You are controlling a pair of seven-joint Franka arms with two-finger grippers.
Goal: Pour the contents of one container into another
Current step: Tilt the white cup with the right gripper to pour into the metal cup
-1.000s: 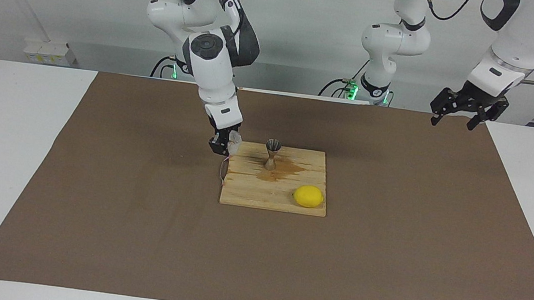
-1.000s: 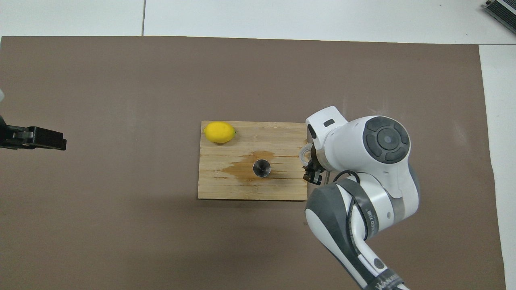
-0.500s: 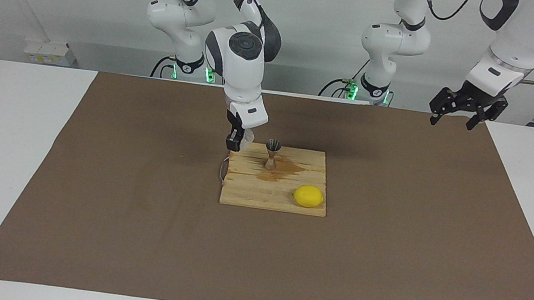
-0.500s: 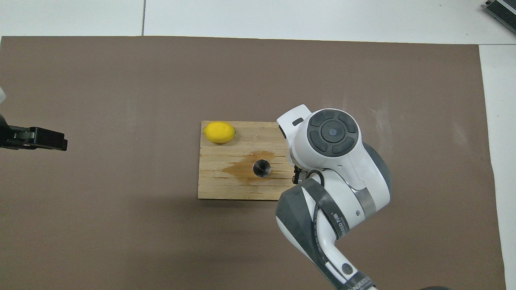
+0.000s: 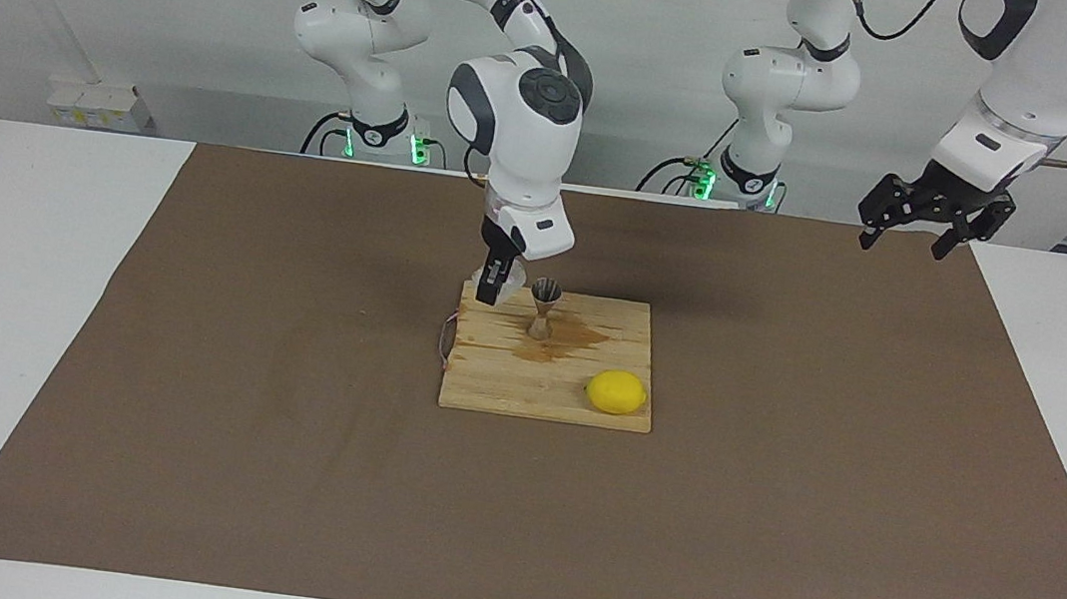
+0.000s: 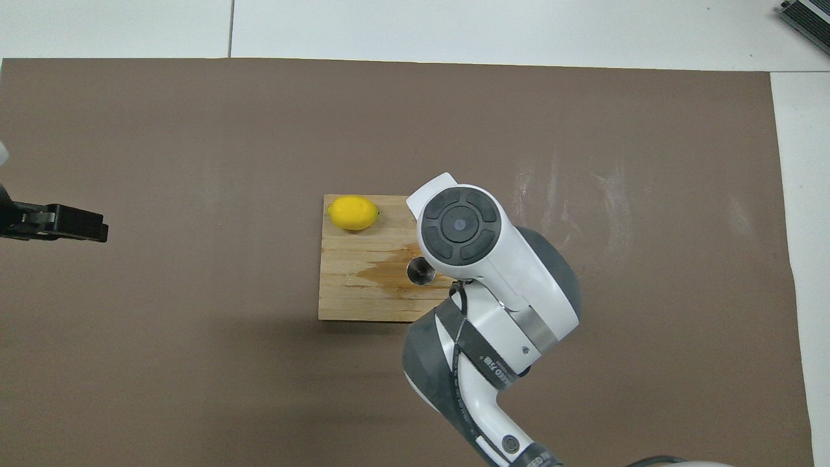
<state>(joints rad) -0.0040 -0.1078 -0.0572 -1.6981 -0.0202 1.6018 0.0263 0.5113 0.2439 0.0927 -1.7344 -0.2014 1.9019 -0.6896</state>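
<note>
- facing view shows a wooden board [image 5: 551, 357] in the middle of a brown mat [image 5: 180, 400], with a yellow lemon [image 5: 616, 392] on the board's corner farthest from the robots, toward the left arm's end.
- a dark wet stain [image 5: 561, 339] spreads on the wood around the foot of the jigger [image 5: 544, 308]; a thin metal handle sticks out from the board's edge toward the right arm's end.
- overhead, the right arm's big wrist joint [image 6: 460, 226] covers the board's half toward the right arm's end and hides the cup and gripper entirely; only part of the jigger's rim [image 6: 419, 272] peeks out.
- the jigger stands upright on the board, open cone up; its contents cannot be made out.
- the glass cup [image 5: 513, 280] is held off the board, just beside the jigger's rim; whether anything is in it cannot be told.
- right gripper [image 5: 493, 287] is clamped on the glass cup.
- left gripper [image 5: 924, 223] waits in the air over the mat's edge at the left arm's end, fingers spread wide, holding nothing.
- compared with a second ago, the right arm has carried the cup from off the board's edge to right next to the jigger; the left arm has barely changed.
</note>
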